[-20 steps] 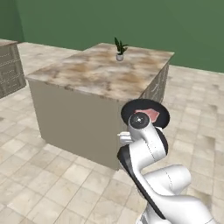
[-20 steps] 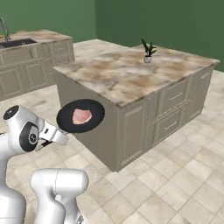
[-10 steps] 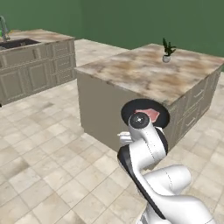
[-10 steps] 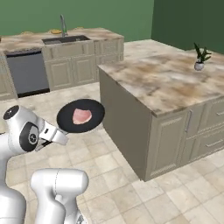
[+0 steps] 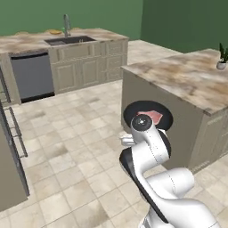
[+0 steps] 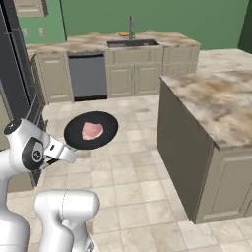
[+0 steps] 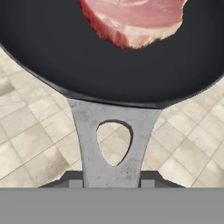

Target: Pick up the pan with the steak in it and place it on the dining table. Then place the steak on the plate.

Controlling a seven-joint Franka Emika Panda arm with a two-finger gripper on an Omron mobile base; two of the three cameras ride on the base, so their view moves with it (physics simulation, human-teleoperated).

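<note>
The black pan (image 6: pixel 91 130) hangs level in the air over the floor, with the pinkish steak (image 6: pixel 92 130) lying flat in it. My gripper (image 6: pixel 68 153) is shut on the pan's grey handle (image 7: pixel 111 144). In the hand view the pan (image 7: pixel 109 61) spreads just ahead of my gripper (image 7: pixel 109 181), and the steak (image 7: pixel 133 19) sits near its middle. My arm hides part of the pan (image 5: pixel 149 116) in the left base view. Far back stands the kitchen counter (image 5: pixel 95 36), with sink and tap. Beside the tap lies a small yellow-orange disc, the plate (image 6: pixel 123 33), too far for detail.
A marbled island (image 6: pixel 216 103) with a potted plant (image 5: pixel 221 58) stands close on the right. A dark dishwasher (image 6: pixel 87 76) sits under the sink counter. A tall dark appliance (image 6: pixel 12 64) lines the left. Tiled floor lies open between me and the sink counter.
The whole scene has swung: the island slid to the right and the sink counter came to the middle. The pan and steak stay in my gripper as before.
</note>
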